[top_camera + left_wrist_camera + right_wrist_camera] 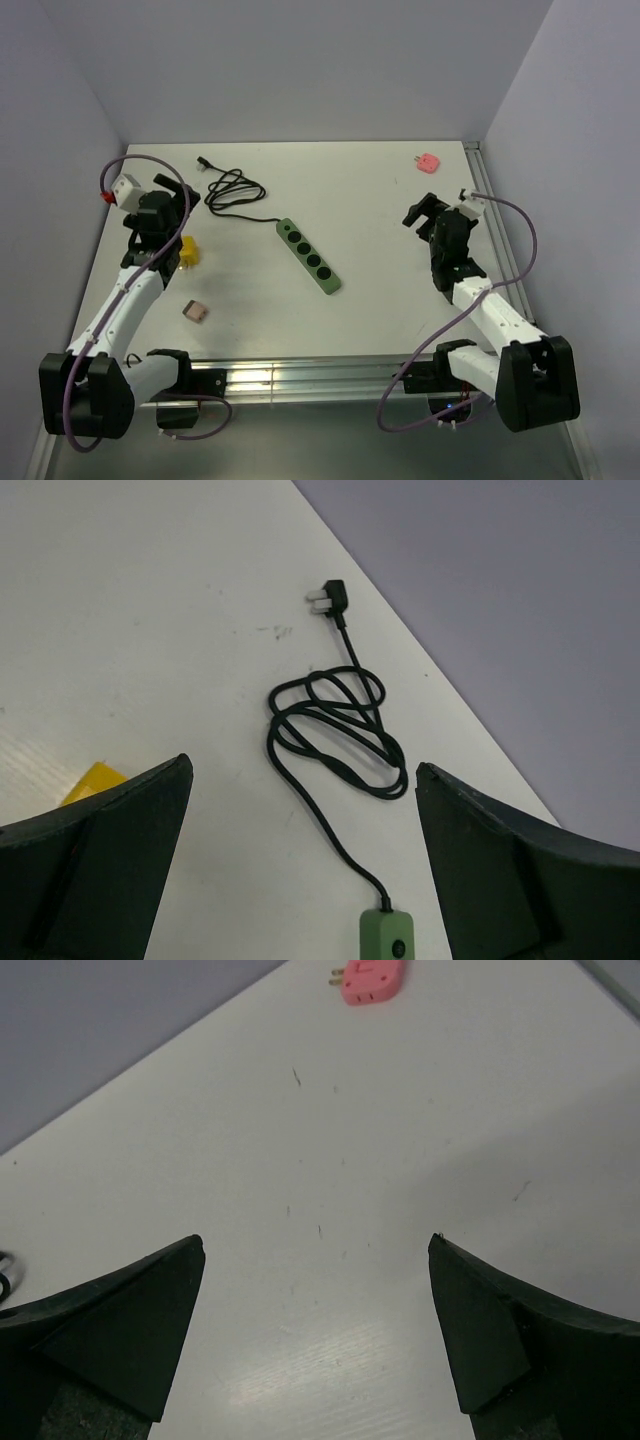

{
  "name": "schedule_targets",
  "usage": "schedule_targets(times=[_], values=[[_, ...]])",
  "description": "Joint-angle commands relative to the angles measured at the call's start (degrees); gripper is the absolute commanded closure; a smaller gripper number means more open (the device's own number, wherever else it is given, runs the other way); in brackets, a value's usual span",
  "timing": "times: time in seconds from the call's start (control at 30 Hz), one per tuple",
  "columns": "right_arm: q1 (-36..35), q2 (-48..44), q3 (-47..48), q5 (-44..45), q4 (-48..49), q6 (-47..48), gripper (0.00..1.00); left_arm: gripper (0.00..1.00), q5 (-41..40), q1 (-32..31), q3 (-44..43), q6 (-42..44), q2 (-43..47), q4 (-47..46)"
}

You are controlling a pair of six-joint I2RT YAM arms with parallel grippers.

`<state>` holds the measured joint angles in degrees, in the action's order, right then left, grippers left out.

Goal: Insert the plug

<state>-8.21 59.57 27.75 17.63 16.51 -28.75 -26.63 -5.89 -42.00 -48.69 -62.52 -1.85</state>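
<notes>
A green power strip [309, 257] with several round sockets lies at the table's middle; its end shows in the left wrist view [386, 935]. Its black cable [233, 192] is coiled behind it and ends in a black plug [204, 163], also seen in the left wrist view [328, 597]. A pink plug adapter [427, 162] lies at the far right and shows in the right wrist view [371, 980]. A yellow adapter [188, 250] lies by the left arm. My left gripper [303, 780] is open and empty above the cable. My right gripper [316, 1260] is open and empty over bare table.
A small brown block [195, 311] lies near the front left. A metal rail [300, 378] runs along the near edge. Grey walls close in the back and sides of the table [380, 210].
</notes>
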Motion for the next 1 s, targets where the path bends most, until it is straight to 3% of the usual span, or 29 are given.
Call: schedule_targets(times=[0.0,0.2,0.43,0.97], values=[[0.9,2.1,4.4,-2.9,-3.1,-0.3,0.01,0.00,7.3,0.5,-3.8,1.3,-0.1,1.6],[1.4,9.4,10.2,-5.9,-7.6,0.3,0.02,0.01,9.0,1.0,-5.1,-0.4,-1.1,5.0],[1.6,22.0,23.9,-8.9,-17.7,1.3,0.06,0.00,12.5,1.1,-5.6,-1.2,-2.5,8.4],[2.8,42.4,50.6,-1.1,-30.3,1.7,0.06,0.00,27.7,0.8,-3.0,-4.0,-1.3,11.2]])
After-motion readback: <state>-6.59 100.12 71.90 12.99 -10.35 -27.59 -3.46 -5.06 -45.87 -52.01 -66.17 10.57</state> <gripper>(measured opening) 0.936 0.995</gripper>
